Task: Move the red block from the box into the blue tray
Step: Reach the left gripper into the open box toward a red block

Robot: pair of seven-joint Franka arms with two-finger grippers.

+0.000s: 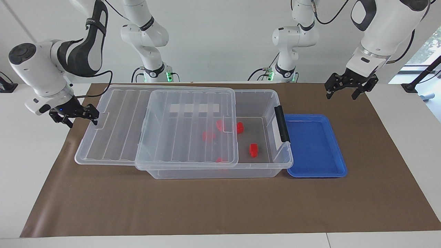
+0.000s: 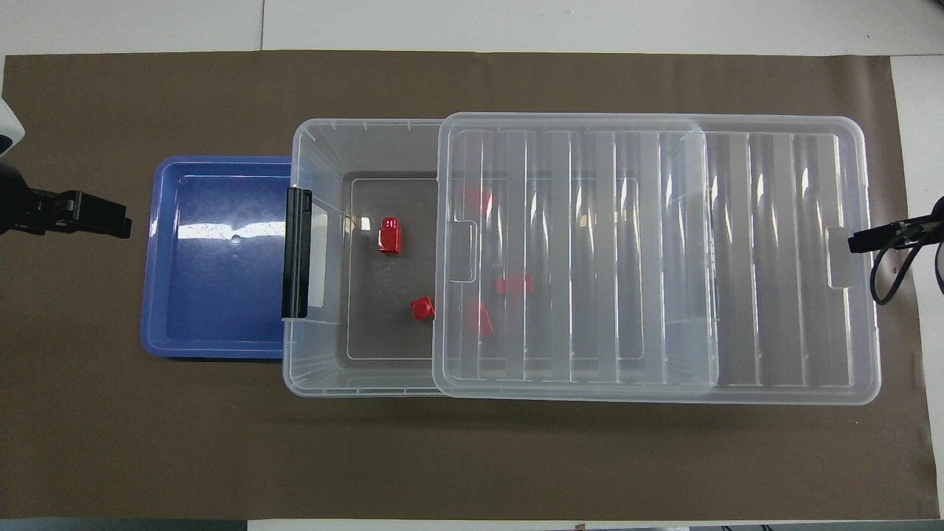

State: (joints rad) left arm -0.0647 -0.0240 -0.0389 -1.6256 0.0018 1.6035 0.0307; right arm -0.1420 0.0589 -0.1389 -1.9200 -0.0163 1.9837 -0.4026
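A red block (image 2: 389, 235), small glossy plastic with a narrower stub at one end, lies on the floor of the box (image 2: 317, 147) in the uncovered strip, just above the middle of the overhead frame. A second block (image 2: 422, 308) sits lower in that strip, at the lid's edge. Three more (image 2: 514, 284) show as blurred red shapes under the lid (image 2: 774, 258).

The box is a large clear bin with a black latch (image 2: 296, 252) on the end beside the tray and a whitish label (image 1: 194, 108). Its ribbed clear lid lies flat on top, overhanging the rim at the right arm's end.

The tray (image 2: 214, 310), shallow blue plastic with rounded corners and a raised rim, touches the box at the latch end. Both stand on a matte brown mat (image 2: 472, 457) on the white table (image 1: 406, 137).

The right tool (image 1: 82, 119) is at the lid's end tab, jaws spread, gripping nothing. The left tool (image 1: 341, 94) hangs open over the mat near the tray.
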